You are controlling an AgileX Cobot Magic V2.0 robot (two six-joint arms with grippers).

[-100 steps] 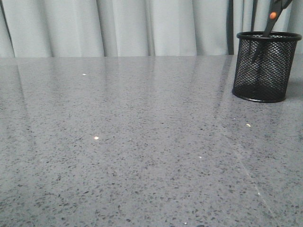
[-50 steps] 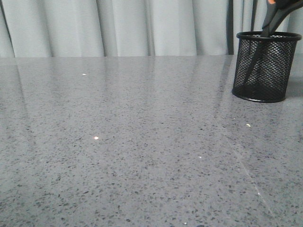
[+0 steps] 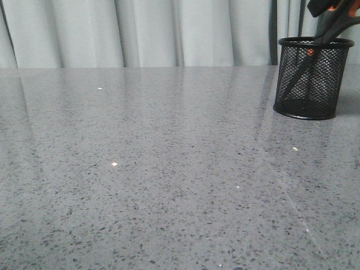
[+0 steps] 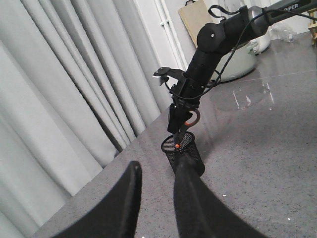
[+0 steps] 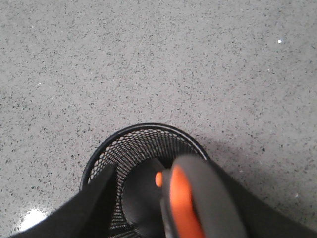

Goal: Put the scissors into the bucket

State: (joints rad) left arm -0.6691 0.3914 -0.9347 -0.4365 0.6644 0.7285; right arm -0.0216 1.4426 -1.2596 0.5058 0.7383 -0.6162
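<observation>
The black mesh bucket (image 3: 306, 79) stands at the far right of the table. The scissors (image 3: 336, 19) stand blades-down inside it, leaning, with the orange pivot dot showing through the mesh and the handles sticking out above the rim. My right gripper (image 3: 319, 7) is just above the bucket. In the right wrist view the right gripper (image 5: 148, 186) is open over the bucket (image 5: 143, 144), with a gap beside the orange-lined scissors handle (image 5: 185, 203), which lies against one finger. My left gripper (image 4: 156, 171) is open and empty, held high and far from the bucket (image 4: 184, 153).
Grey speckled tabletop (image 3: 169, 169) with pale curtains (image 3: 140, 31) behind it. In the left wrist view the right arm (image 4: 213, 44) reaches down over the bucket, and a pale round appliance (image 4: 240, 57) stands beyond it.
The scissors have dropped lower into the bucket; the pivot dot went from above the rim to inside the mesh. The bucket shifted slightly left.
</observation>
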